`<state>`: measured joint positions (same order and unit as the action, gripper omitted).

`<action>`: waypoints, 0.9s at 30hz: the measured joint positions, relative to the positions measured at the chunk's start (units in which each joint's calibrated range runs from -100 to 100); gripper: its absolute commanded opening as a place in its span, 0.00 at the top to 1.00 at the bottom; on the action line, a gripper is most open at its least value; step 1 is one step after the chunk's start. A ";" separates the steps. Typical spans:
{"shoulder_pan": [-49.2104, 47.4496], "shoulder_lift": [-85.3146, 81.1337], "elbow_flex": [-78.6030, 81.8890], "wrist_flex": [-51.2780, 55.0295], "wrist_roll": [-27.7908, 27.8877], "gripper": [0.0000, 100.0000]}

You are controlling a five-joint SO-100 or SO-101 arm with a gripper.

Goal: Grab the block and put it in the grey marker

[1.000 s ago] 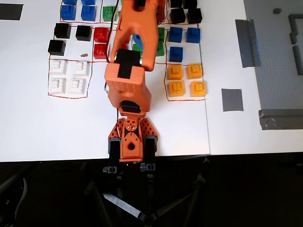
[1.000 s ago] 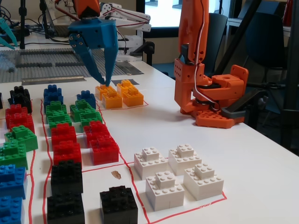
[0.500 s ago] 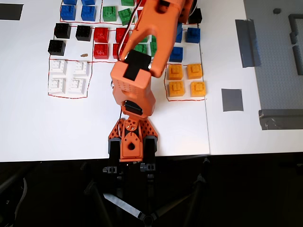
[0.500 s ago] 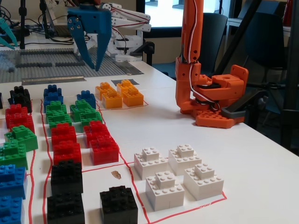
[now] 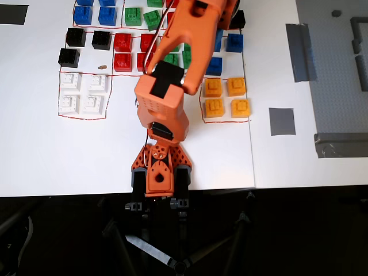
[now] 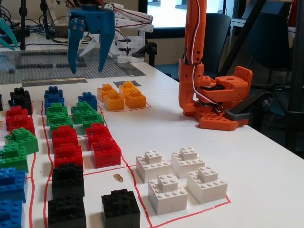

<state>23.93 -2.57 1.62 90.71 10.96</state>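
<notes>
Three blue bricks (image 5: 233, 42) lie right of my orange arm (image 5: 172, 69) in the overhead view. In the fixed view they (image 6: 53, 95) sit at the far end of the brick rows. More blue bricks (image 5: 107, 15) lie at the top left. My blue gripper (image 6: 87, 69) hangs open and empty a clear gap above the far blue bricks, fingers pointing down. In the overhead view the arm hides it. The grey marker (image 5: 282, 121) is a bare dark square right of the yellow bricks (image 5: 224, 98). It also shows behind them in the fixed view (image 6: 127, 83).
Red (image 6: 78, 142), green (image 6: 59, 114), black (image 6: 67, 180) and white bricks (image 6: 180, 180) lie in red-outlined groups. A longer grey tape strip (image 5: 301, 52) and a grey studded baseplate (image 5: 339, 63) lie right of the marker. A black rectangle (image 5: 12, 12) is at the top left. The arm's base (image 5: 158, 172) stands at the table's front edge.
</notes>
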 measured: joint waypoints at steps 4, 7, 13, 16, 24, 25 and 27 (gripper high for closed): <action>0.00 2.00 0.18 -0.24 0.00 0.68; 0.00 2.00 0.18 -0.40 0.15 0.70; 0.71 4.27 2.97 -1.68 0.39 0.73; 0.53 4.18 2.97 -2.00 0.44 0.73; 3.01 7.14 4.68 -4.57 0.39 0.73; 3.01 7.14 4.68 -4.65 0.39 0.73; 2.92 7.14 4.68 -4.65 0.49 0.73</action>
<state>26.85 4.57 6.29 86.06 11.45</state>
